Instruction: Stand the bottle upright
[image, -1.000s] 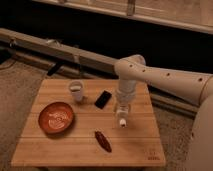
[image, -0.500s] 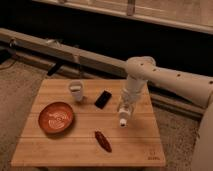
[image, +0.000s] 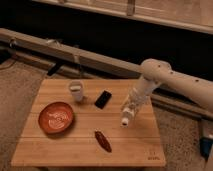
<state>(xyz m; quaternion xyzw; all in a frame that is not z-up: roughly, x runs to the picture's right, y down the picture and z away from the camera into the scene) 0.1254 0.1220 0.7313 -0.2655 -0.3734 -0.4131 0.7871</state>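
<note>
the shut gripper is over the right part of the table (image: 65, 147), near its right edge. it leans, with the fingertips pointing down and a little to the left, toward the wood. i cannot tell if the fingertips touch the table or hang just above it. there is no bottle in the gripper (image: 130, 109). the white arm (image: 172, 82) comes from the right side, bends at a round joint over the table's far right corner, and goes down to the gripper.

to the left of the gripper, a little farther back, a black phone (image: 103, 99) lies flat. further left stands a short white cup (image: 76, 91). a round red plate (image: 56, 117) is at the left part of the table, in front of the cup. a dark red-brown object (image: 103, 141), long in shape, lies near the front edge, left of the gripper and apart from it.
</note>
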